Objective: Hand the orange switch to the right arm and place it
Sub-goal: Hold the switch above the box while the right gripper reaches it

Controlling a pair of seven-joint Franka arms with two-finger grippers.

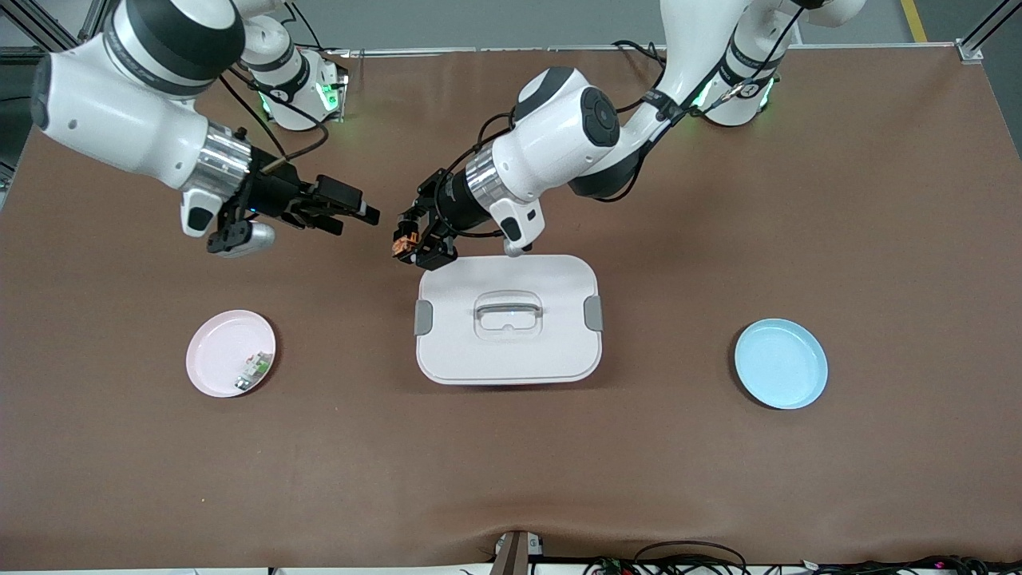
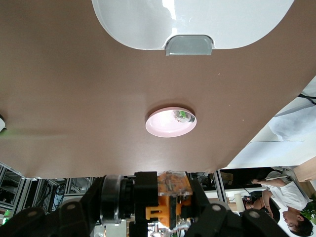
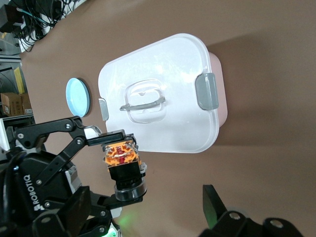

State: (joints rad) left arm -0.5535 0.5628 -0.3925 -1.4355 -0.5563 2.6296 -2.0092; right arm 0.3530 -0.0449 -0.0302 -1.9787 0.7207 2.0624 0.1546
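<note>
The orange switch (image 1: 405, 239) is up in the air, with my left gripper (image 1: 413, 247) shut on it, over bare table just off the white box's edge toward the robots' bases. In the left wrist view the switch (image 2: 173, 190) sits clamped between the black fingers (image 2: 222, 217), its clear orange end and black barrel showing. My right gripper (image 1: 358, 222) hovers open a short way from the switch, toward the right arm's end, with nothing in it. In the right wrist view the switch (image 3: 121, 157) hangs ahead, apart from my own finger (image 3: 215, 207).
A white lidded box (image 1: 559, 351) with a handle and grey clips stands mid-table. A pink plate (image 1: 211, 351) holding a small white-and-green part (image 1: 251, 371) lies toward the right arm's end. A blue plate (image 1: 781, 363) lies toward the left arm's end.
</note>
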